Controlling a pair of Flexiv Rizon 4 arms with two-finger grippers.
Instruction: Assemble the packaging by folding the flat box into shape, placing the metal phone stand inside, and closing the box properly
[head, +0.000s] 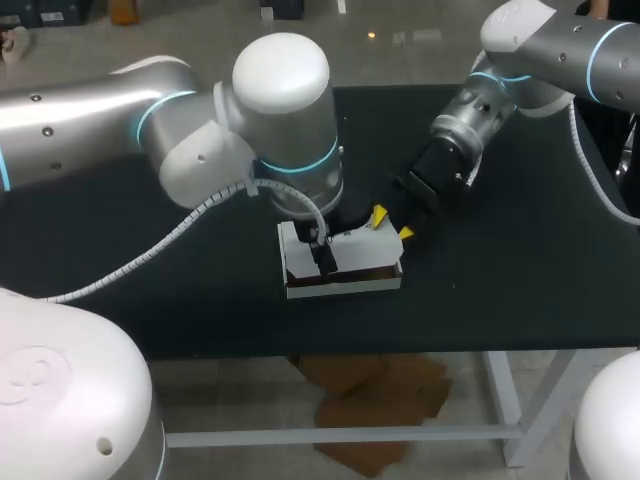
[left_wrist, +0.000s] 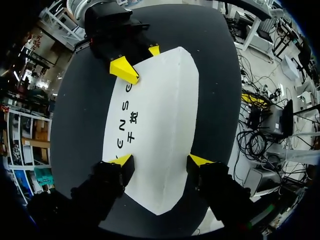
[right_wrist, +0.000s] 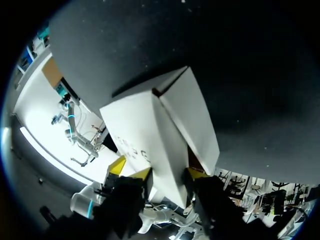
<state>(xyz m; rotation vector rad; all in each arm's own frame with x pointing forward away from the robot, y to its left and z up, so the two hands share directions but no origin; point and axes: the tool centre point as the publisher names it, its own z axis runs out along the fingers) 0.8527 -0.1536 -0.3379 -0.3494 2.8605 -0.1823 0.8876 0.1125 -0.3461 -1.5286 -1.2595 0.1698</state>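
- A black table (head: 520, 290) is your work surface.
- The white box (head: 345, 272) lies near the table's front middle with its printed face up. Its inside is hidden.
- Your left gripper (left_wrist: 161, 161) hangs directly over the box, fingers spread wide. Its yellow tips sit over the printed top near one end, and you cannot tell whether they press down.
- Your right gripper (right_wrist: 167, 174) straddles the opposite end, one finger over the printed top and the other beside an end flap (right_wrist: 192, 120). A dark gap shows at the seam.
- From above, your left arm (head: 285, 110) covers the back middle of the box, so its front side and both ends show.
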